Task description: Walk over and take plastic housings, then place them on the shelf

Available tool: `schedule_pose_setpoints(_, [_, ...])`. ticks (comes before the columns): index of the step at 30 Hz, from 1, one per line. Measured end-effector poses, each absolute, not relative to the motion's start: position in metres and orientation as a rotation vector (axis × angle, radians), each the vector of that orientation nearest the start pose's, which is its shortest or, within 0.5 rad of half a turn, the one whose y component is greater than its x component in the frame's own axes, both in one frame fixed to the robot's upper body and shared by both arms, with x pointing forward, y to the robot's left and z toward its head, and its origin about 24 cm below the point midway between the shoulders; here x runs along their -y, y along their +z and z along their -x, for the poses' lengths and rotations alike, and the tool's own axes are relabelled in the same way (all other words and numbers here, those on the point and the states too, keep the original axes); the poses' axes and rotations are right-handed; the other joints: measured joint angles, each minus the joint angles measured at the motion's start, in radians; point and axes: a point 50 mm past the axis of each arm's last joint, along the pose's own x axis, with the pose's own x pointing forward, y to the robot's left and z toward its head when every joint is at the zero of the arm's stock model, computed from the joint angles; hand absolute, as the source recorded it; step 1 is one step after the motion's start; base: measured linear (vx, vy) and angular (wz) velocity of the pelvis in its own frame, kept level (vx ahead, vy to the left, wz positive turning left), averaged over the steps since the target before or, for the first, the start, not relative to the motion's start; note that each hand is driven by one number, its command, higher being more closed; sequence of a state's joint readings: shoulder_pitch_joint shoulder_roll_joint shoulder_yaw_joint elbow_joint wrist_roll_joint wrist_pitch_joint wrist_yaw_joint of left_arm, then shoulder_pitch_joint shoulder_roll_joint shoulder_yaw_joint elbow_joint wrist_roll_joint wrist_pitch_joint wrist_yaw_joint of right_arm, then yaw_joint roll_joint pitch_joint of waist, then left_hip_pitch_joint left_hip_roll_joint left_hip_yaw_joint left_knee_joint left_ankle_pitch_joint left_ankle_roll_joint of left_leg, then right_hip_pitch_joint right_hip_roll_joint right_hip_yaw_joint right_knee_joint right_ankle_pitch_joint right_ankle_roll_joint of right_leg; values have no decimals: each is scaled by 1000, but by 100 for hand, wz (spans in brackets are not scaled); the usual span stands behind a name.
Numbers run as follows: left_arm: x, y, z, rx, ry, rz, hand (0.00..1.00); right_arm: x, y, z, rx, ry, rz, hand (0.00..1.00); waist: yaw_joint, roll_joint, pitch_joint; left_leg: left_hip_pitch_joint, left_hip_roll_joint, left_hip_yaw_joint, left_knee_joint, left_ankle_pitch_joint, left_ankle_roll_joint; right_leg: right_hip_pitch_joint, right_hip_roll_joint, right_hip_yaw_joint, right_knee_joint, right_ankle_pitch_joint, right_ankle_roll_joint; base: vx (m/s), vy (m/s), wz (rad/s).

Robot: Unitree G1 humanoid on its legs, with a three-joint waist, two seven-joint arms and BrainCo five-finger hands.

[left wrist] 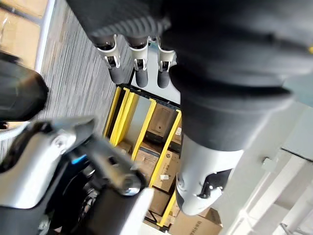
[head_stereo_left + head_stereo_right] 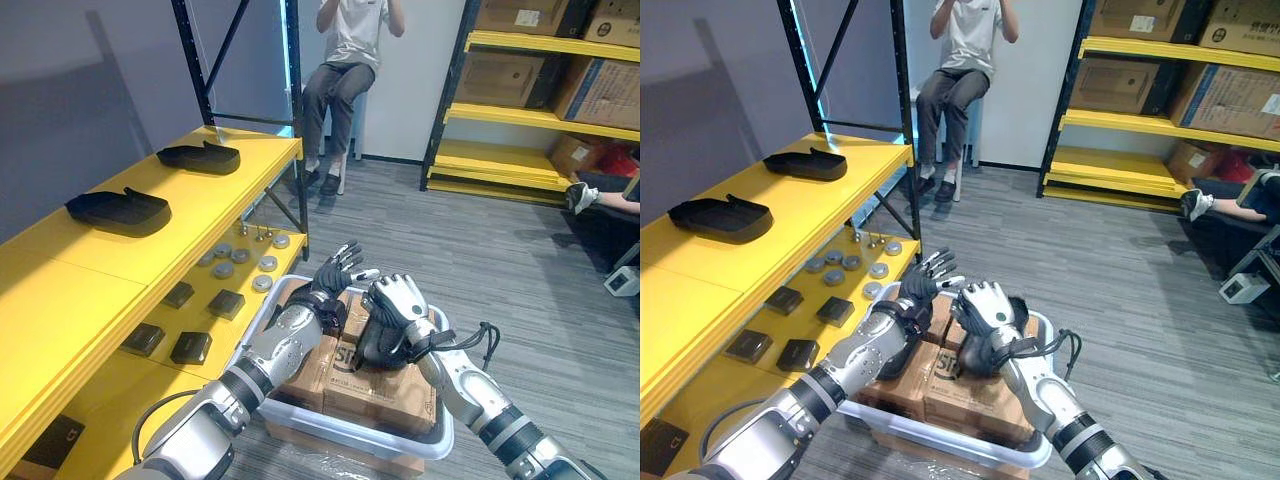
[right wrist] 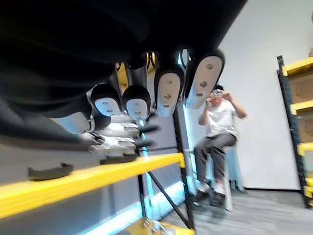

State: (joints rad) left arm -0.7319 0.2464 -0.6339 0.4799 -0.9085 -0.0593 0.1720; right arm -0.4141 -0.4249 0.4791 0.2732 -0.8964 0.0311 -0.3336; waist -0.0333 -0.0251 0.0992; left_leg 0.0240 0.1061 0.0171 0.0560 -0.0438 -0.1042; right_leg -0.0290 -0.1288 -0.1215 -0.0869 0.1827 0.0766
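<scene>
On the yellow shelf [image 2: 210,205]: near plastic housing [image 2: 118,210] and far plastic housing [image 2: 200,157], both black, lie well apart.
Left hand [image 2: 335,272]: fingers spread wide, holding nothing, above the white bin [image 2: 440,440].
Right hand [image 2: 398,300]: just beside it, fingers bent in, nothing in them.
Bin: brown cardboard boxes [image 2: 370,390] inside.
Housing feel: looks light, stiff and smooth, maybe slippery.
Where to hold: the long side edges look best, I think.

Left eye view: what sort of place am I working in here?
Likely a storeroom or small warehouse: yellow racks stacked with cardboard boxes along the far wall, and a yellow shelf nearby holding black plastic housings.
</scene>
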Motion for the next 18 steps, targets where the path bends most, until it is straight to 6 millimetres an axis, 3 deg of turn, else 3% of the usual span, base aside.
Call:
schedule_pose_setpoints(7, [-60, 94, -346, -73, -347, 255, 0, 170, 63, -307, 260, -27, 1393, 100, -4, 0, 0, -4, -1, -1, -2, 1, 0, -6, -1, 0, 1, 0, 0, 0, 0, 0])
schedule_pose_setpoints(8, [-62, 92, -345, -79, -343, 257, 0, 175, 61, -305, 241, -38, 1388, 0, -4, 0, 0, -5, -1, -1, -2, 1, 0, -6, -1, 0, 1, 0, 0, 0, 0, 0])
schedule_pose_setpoints(12, [-67, 85, -342, -95, -320, 282, 0, 182, 58, -304, 191, -74, 1315, 0, -7, 0, 0, -8, -1, -7, 0, 1, 0, -6, -1, -3, 1, 0, 0, 0, 0, 2])
schedule_pose_setpoints(14, [-65, 83, -336, -93, -324, 314, 0, 193, 53, -308, 98, -152, 1193, 0, -4, 0, 3, -28, -1, -9, 2, 1, 1, -16, -2, -5, 1, 1, 0, -30, 2, 8])
schedule_pose_setpoints(16, [-61, 85, -333, -81, -334, 338, 0, 204, 50, -315, 21, -204, 1122, 0, 4, 0, 23, -67, -4, -14, 17, 4, 2, -47, -5, -7, 2, 10, 0, -66, 0, 8])
schedule_pose_setpoints(18, [-57, 93, -332, -50, -350, 353, 0, 213, 66, -338, -18, -282, 1046, 0, 5, 7, 88, -142, -11, -21, 48, 17, -1, -108, -10, -12, 3, 34, -3, -118, -11, 10])
